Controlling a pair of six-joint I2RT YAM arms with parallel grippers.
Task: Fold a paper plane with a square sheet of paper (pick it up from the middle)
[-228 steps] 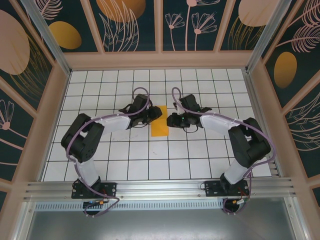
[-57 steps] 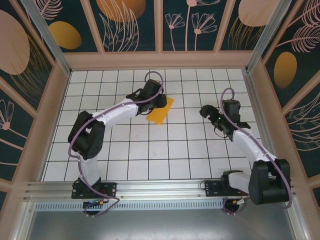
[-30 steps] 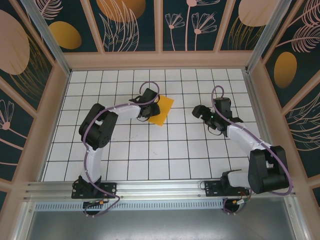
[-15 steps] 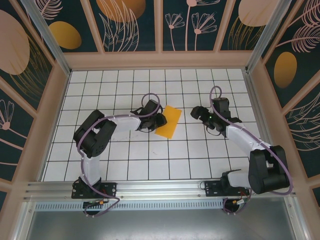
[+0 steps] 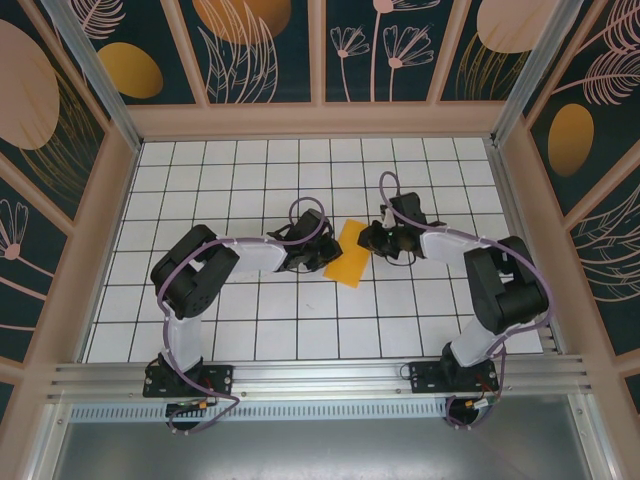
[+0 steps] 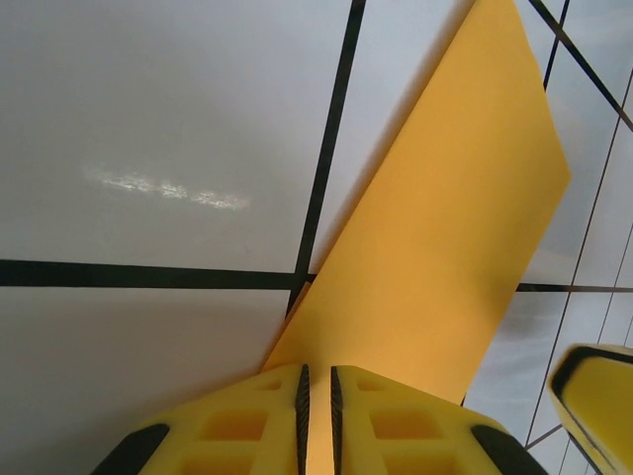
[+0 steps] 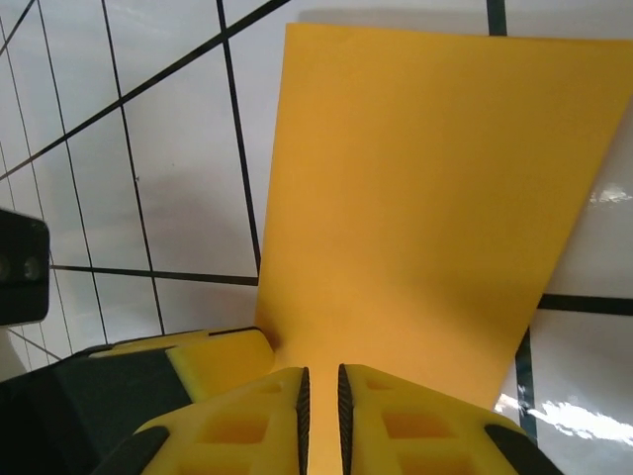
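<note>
On the left, our left gripper (image 6: 316, 388) had its two yellow latticed fingers (image 6: 227, 426) pressed almost together on one edge of the thin orange-yellow sheet of paper (image 5: 350, 254), with nothing but the sheet in the narrow slit between them. From above, that sheet lay in the middle of the white tiled table with black grid lines (image 5: 250, 310), directly between our two wrists. It showed as an oblong, longer than it was wide, slanting from far-right to near-left. We took that shape for a sheet already doubled over once, though a tilt could have given the same outline. We could not tell whether its underside touched the tiles. On the right, our right gripper (image 7: 318, 388) was likewise closed on the opposite edge, and the sheet spread flat and uncreased away from its fingertips in the right wrist view. We judged the step in hand to be a two-handed hold at the start of a fold, with both edges pinched and no pointed nose or wing creases formed so far. The next move called for one side to act as the anchor while the other carried its edge across. The two wrists would have to move together so the thin paper neither tore nor buckled, and the edges would have to be lined up before any crease was pressed down.
</note>
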